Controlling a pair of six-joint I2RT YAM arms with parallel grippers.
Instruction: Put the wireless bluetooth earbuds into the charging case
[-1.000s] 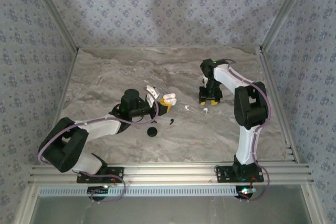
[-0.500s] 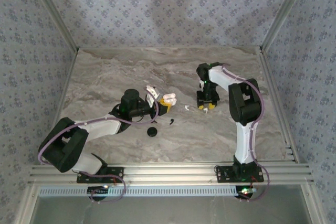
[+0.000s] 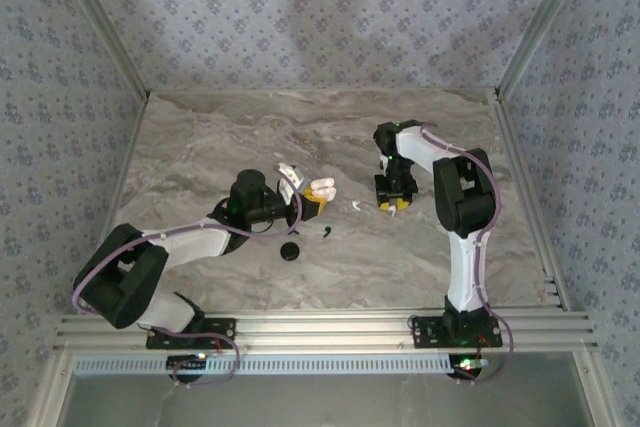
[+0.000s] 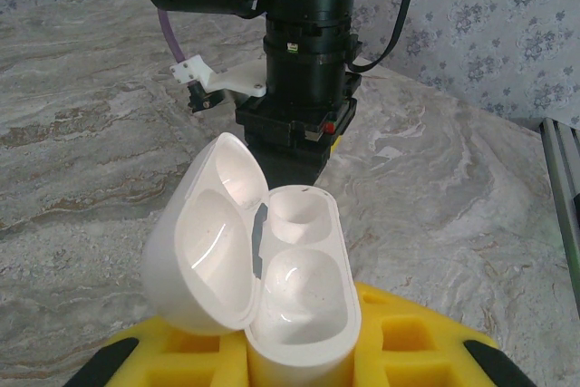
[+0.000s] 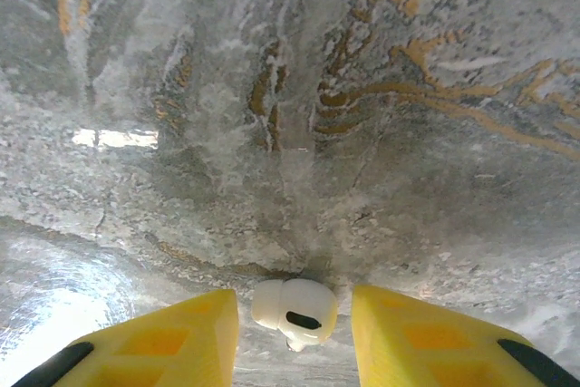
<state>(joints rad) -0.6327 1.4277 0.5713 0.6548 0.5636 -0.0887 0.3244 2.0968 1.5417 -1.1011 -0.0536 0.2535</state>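
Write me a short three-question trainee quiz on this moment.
1. True or false: the lid of the charging case is closed.
2. What lies between the fingers of the right pincer? A: a white earbud. B: a coin. C: a screw.
3. Which pincer holds the charging case?
Key: 1 false, it stands open. 2 A. 3 the left pincer.

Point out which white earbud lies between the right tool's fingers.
The earbud between the right tool's yellow fingers; the other earbud lies apart from the tool, nearer the charging case.
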